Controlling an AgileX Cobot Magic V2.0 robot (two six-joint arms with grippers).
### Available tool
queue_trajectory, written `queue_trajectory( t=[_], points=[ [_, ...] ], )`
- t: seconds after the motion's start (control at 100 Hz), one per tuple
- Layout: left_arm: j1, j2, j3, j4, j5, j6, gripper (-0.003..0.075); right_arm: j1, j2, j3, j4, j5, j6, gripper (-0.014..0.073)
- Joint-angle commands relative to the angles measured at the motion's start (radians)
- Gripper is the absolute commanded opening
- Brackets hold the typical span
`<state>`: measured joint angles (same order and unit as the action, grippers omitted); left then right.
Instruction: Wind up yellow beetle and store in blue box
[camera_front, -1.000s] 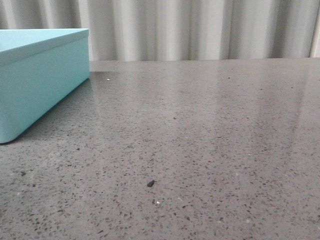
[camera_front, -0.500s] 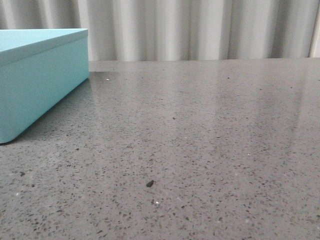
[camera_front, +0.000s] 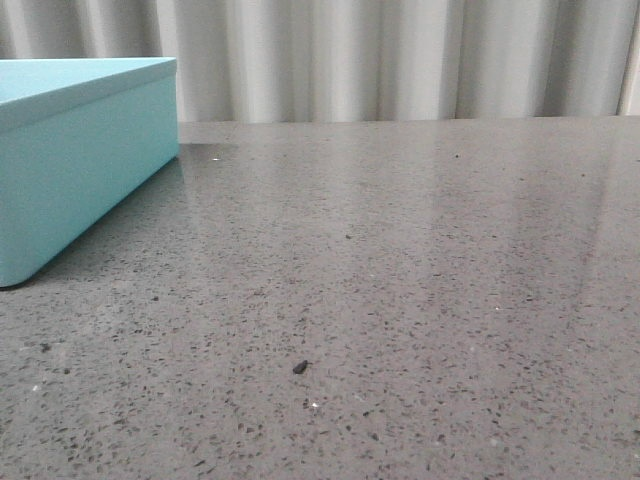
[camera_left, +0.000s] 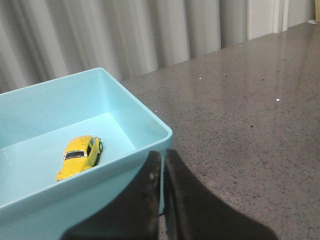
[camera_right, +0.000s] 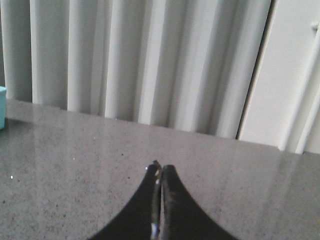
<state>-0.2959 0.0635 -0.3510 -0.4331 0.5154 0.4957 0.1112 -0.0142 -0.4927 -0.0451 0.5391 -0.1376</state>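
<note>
The yellow beetle (camera_left: 80, 156) lies on the floor inside the blue box (camera_left: 145, 125), which has no lid on in the left wrist view. The box also shows at the far left of the front view (camera_front: 80, 160), where the car is hidden. My left gripper (camera_left: 163, 153) is shut and empty, at the near wall of the box by its corner. My right gripper (camera_right: 160, 167) is shut and empty over bare table, far from the box. Neither gripper shows in the front view.
The grey speckled table (camera_front: 400, 280) spreads to the right of the box. A pale pleated curtain (camera_front: 400, 60) hangs behind its far edge. A small dark speck (camera_front: 300, 367) lies on the table near the front. A sliver of the box (camera_right: 2, 107) shows in the right wrist view.
</note>
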Motion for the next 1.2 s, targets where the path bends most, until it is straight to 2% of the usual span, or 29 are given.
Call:
queue_trajectory(
  t=[0.0, 1.0, 1.07, 1.19],
  points=[
    [-0.009, 0.012, -0.024, -0.034, -0.073, -0.009, -0.0021, 0.001, -0.013, 0.012, -0.003, -0.08, -0.003, -0.0072],
    [-0.009, 0.012, -0.022, -0.055, -0.09, -0.009, -0.0021, 0.001, -0.013, 0.015, 0.019, -0.14, -0.003, -0.0072],
    [-0.009, 0.012, -0.004, -0.05, -0.192, -0.009, -0.0021, 0.001, -0.013, 0.015, 0.019, -0.138, -0.003, -0.0072],
    [-0.009, 0.012, 0.076, 0.058, -0.539, -0.009, -0.0021, 0.001, -0.013, 0.015, 0.028, -0.131, -0.003, -0.0072]
  ],
)
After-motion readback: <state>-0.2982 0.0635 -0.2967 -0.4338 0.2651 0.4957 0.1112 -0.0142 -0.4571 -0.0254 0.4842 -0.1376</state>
